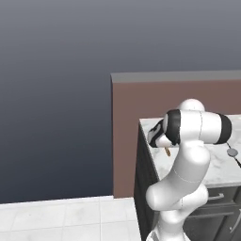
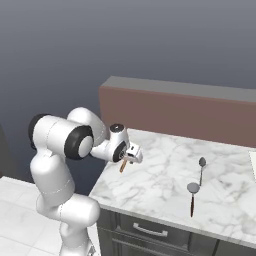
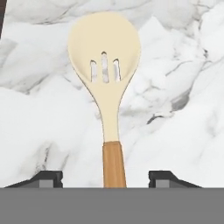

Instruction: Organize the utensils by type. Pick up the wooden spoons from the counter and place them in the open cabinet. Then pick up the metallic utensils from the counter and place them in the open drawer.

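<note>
**Slotted wooden spoon between spread fingers at the counter's left end**

Left base view: the white arm bends over the left end of the marble counter [image 1: 221, 164], and its forearm hides most of the gripper [image 1: 160, 141]. A sliver of the small wooden spoon's [image 1: 168, 151] orange-brown handle pokes out below the hand. One metallic utensil [image 1: 232, 153] lies at the right edge of the picture. The counter's left edge sits just beside the brown back wall [image 1: 141, 108]; beyond it, open tiled floor [image 1: 61, 219]. No writing is legible.

Right base view: the gripper [image 2: 131, 156] hangs over the counter's left end, toward the back, with the spoon's handle [image 2: 122, 166] angling down from it, a little in from the slab's edge. Two metallic utensils, a smaller one [image 2: 201, 167] and a larger one [image 2: 192, 196], lie well apart from the hand, toward the right. Bare marble lies between them and the hand. A base-cabinet drawer front [image 2: 150, 230] with a bar handle sits closed under the slab.

Hand view: the spoon [image 3: 107, 78] has a pale head with three slots. Its handle runs down between the two fingertips [image 3: 48, 178], which stand spread on either side without touching it. Veined marble surrounds the spoon. No brand marks show.
</note>
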Robot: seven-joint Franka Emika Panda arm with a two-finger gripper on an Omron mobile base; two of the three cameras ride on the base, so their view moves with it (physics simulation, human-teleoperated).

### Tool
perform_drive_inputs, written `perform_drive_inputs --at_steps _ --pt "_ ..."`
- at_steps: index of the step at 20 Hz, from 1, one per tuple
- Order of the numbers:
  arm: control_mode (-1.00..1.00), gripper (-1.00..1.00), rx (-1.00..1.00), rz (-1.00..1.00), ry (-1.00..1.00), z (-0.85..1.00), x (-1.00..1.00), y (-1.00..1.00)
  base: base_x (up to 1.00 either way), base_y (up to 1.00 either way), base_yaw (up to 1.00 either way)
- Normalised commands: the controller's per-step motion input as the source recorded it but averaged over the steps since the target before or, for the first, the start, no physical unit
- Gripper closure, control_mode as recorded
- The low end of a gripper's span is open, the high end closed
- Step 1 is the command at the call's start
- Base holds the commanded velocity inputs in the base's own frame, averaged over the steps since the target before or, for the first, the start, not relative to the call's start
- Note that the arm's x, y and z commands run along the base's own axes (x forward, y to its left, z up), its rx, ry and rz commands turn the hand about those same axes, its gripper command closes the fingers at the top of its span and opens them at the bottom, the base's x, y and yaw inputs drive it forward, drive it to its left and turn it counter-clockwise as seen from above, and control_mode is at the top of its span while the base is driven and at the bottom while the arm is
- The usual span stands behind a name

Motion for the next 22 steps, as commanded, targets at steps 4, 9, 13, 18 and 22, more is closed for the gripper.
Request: perform_drive_inputs --at_steps 4,9,13,18,22 --pt "-1.00 1.00 0.03 0.00 0.00 -0.47 -0.13 -0.23 0.00 0.00 0.00" --pt "-1.00 1.00 0.03 0.05 0.12 -0.12 -0.33 -0.31 0.00 0.00 0.00" --pt "-1.00 1.00 0.00 0.11 0.20 0.09 -0.26 -0.11 0.00 0.00 0.00" --pt "-1.00 1.00 0.00 0.12 0.10 0.35 -0.19 0.00 0.00 0.00 0.00" --pt "-1.00 1.00 0.00 0.10 0.01 0.68 -0.23 0.00 0.00 0.00 0.00"
